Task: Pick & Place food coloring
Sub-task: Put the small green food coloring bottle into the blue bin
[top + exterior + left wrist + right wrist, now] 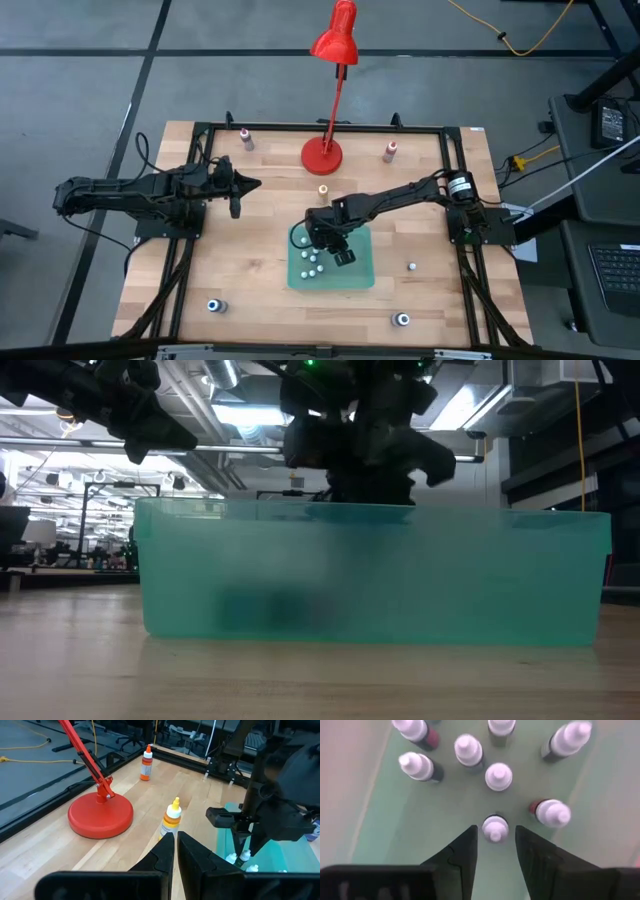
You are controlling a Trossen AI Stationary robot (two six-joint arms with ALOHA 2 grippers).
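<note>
The right gripper (495,842) is hovering over the green tray (362,275), fingers parted beside an upright bottle (495,828) standing between them, cap pointing up. The left gripper (243,186), closed, is waiting at left

red lamp (330,90) on a pale wood table (250,250), translucent green tray (362,270) holding white-capped food coloring bottles (496,776) with dark bodies, some showing red, one yellow-orange bottle (171,820), another orange one (146,764), black arms.
</note>
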